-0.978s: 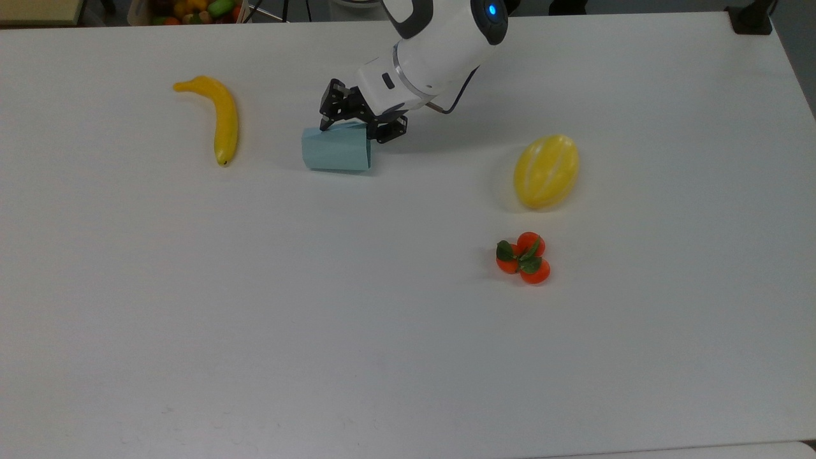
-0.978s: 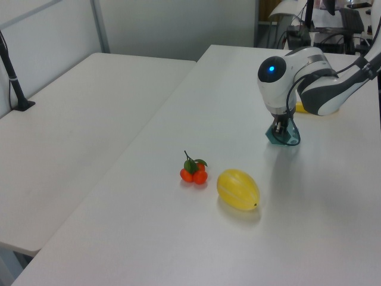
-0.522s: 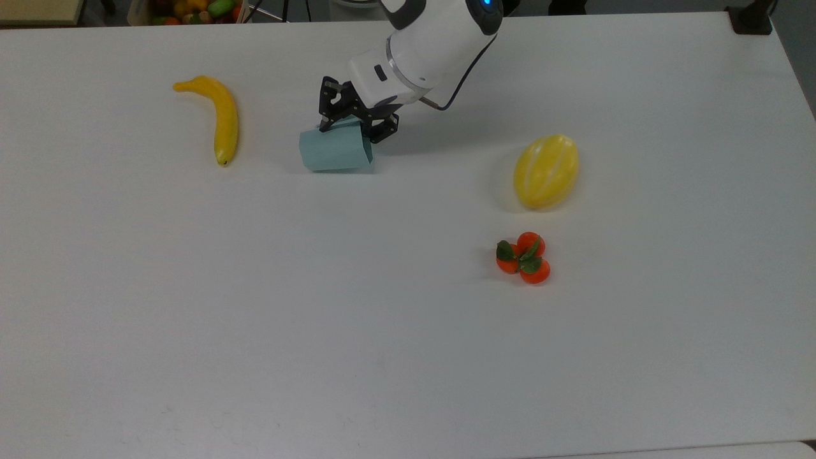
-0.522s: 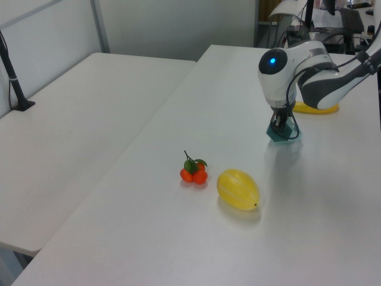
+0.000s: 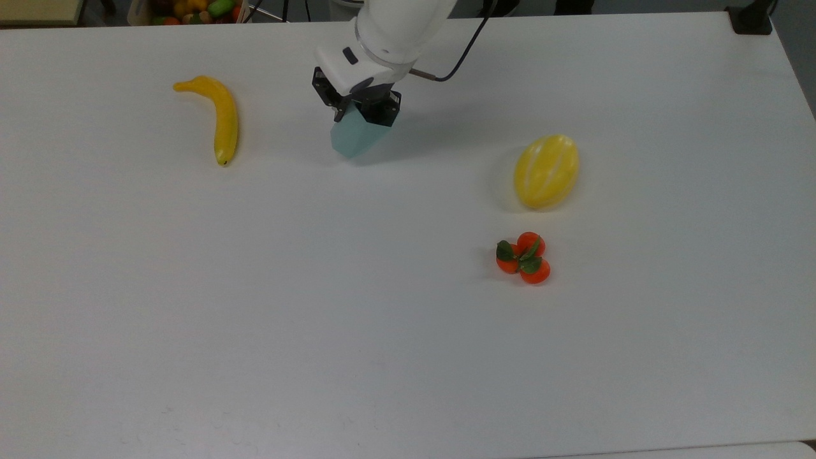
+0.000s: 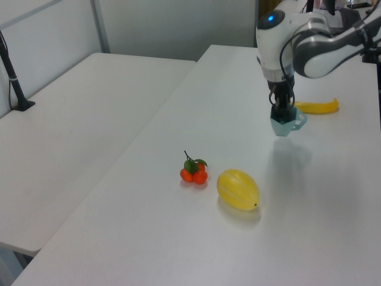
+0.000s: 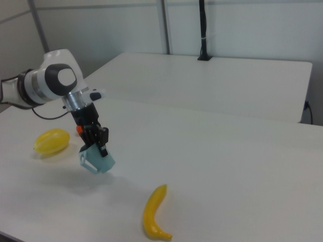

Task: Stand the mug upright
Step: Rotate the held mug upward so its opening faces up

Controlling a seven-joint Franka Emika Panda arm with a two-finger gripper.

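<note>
The pale blue-green faceted mug [image 5: 354,138] hangs off the white table [image 5: 408,331], tilted, with its shadow on the surface beneath it. My gripper [image 5: 358,112] is shut on the mug's upper end from above. In the left view the mug [image 6: 286,124] dangles under the gripper [image 6: 280,112], its small loop handle sticking out to the left view's right. In the right view the mug [image 7: 99,161] leans below the gripper [image 7: 96,144], with the handle at its lower left.
A yellow banana [image 5: 220,118] lies to the top view's left of the mug. A yellow melon [image 5: 546,171] and a cluster of small orange fruits [image 5: 524,258] lie to the top view's right. A box of fruit [image 5: 191,9] stands beyond the far edge.
The gripper has risen and swung upright, lifting the mug off the table. The mug went from lying on its side to hanging tilted in the air.
</note>
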